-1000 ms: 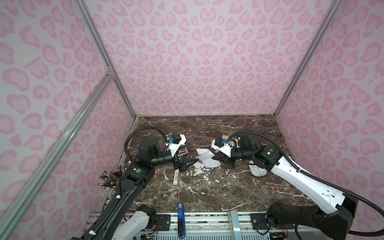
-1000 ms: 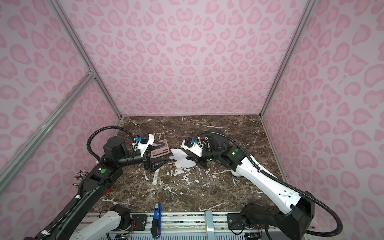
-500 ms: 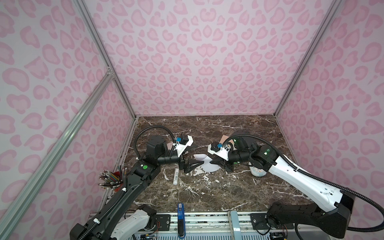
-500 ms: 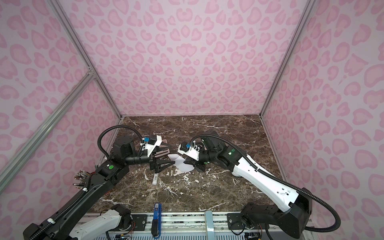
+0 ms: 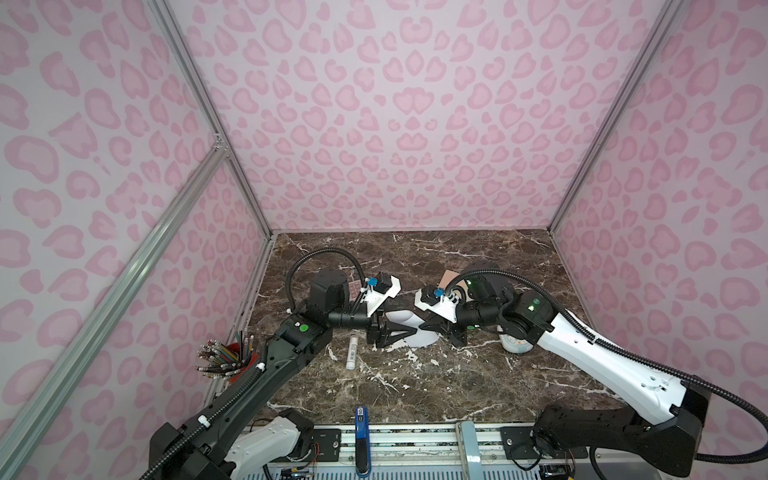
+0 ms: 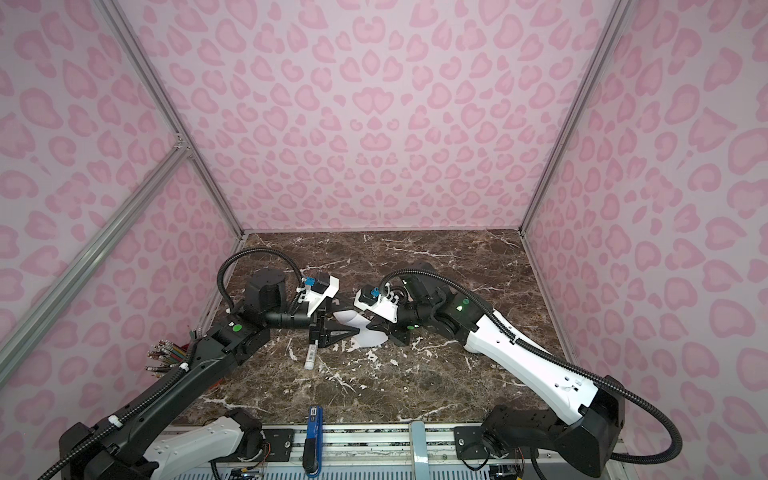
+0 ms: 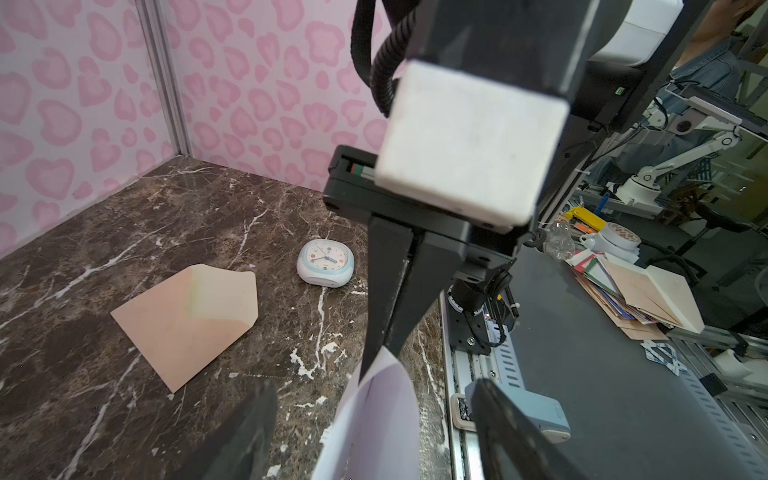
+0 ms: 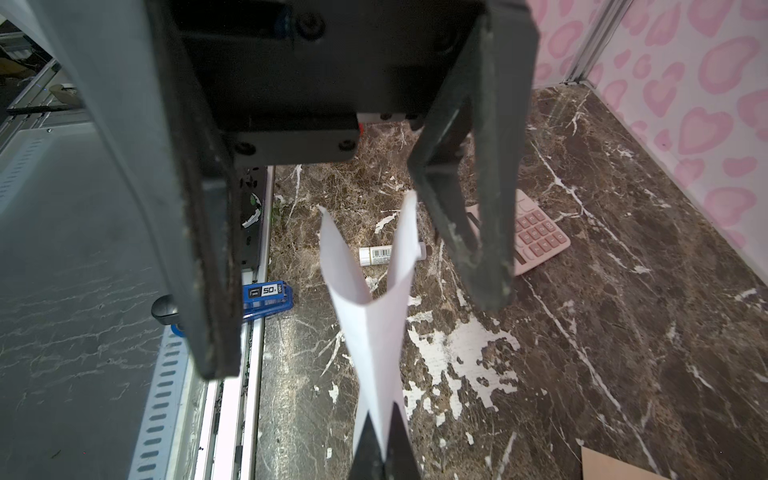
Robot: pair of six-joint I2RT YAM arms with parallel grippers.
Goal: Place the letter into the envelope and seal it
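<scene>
As both top views show, the right gripper (image 5: 426, 327) pinches the curled letter (image 5: 420, 340) above the tabletop (image 5: 415, 386), facing the left gripper (image 5: 405, 334). From the left wrist, the left gripper's jaws stand parted either side of the sheet, the envelope (image 7: 187, 316) lying flat beyond. From the right wrist, the letter reaches between those jaws.
</scene>
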